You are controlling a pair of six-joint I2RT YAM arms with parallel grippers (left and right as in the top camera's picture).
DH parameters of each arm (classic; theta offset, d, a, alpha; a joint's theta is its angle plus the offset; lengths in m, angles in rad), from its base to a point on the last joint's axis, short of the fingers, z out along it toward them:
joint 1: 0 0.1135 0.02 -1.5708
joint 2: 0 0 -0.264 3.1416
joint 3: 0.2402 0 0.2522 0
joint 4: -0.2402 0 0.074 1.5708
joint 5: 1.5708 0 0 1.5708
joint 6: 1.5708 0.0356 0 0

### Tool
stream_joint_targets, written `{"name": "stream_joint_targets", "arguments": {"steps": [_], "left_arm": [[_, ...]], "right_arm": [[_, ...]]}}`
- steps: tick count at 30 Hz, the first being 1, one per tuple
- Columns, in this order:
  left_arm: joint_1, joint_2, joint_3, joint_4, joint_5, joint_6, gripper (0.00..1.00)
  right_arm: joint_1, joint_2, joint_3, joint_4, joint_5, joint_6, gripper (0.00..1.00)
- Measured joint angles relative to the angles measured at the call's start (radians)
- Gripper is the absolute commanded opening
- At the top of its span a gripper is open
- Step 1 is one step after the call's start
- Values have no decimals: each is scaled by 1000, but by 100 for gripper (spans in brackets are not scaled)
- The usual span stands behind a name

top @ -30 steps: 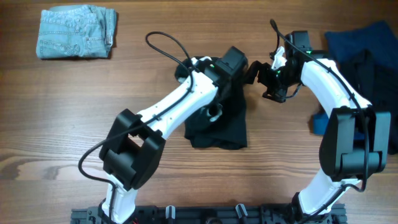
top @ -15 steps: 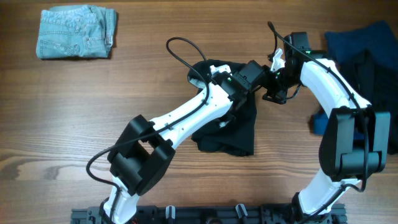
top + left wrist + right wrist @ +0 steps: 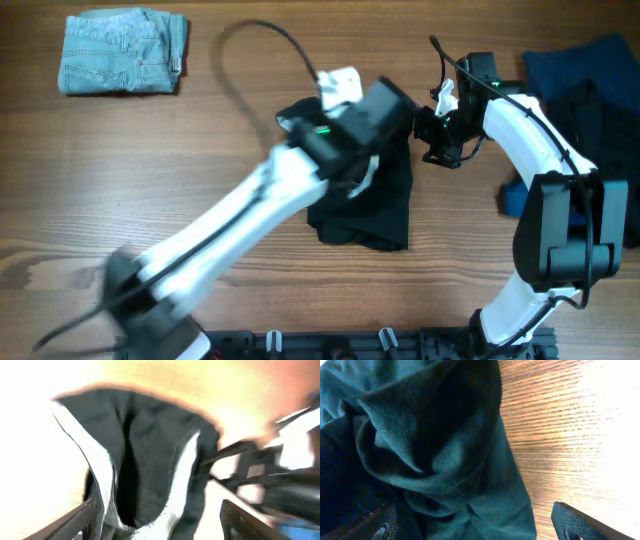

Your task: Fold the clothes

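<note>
Black shorts [image 3: 375, 215] lie rumpled on the table [image 3: 150, 170], left jaws seemingly apart.

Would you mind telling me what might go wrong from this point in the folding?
1. The left claw and the right claw both stand open, close together over the upper right part of the black shorts; they could knock together if both reach in.
2. The shorts lie bunched in deep creases there, so a closing claw may pinch several layers at once and leave a crooked fold.
</note>
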Motion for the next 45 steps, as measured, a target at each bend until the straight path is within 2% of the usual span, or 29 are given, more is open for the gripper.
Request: {"name": "stream_joint_targets", "arguments": {"steps": [3,5,10,14,22,28,39,45], "left_arm": [[61,-149,18,-48,-16,26,86],[126,-224,24,-96,-27,37,100],[308,-286,29,-213,-32,44,100],[429,-266,28,-264,1,44,100],[695,-257,27,-311,40,44,100],[769,-256,19,-374,43,44,100],[775,-250,-8,-380,45,44,100],[775,-233,-8,-383,79,45,100]], "right_arm": [[0,-50,-2,-29,25,-1,99],[3,-118,-2,-61,40,0,99],[74,-318,-2,-119,65,20,99],[225,-369,-2,-122,98,85,100],[684,-311,-2,-20,348,324,100],[739,-260,-2,1,391,375,100],[737,-219,-2,-80,483,383,99],[732,-219,-2,34,417,343,100]]}}
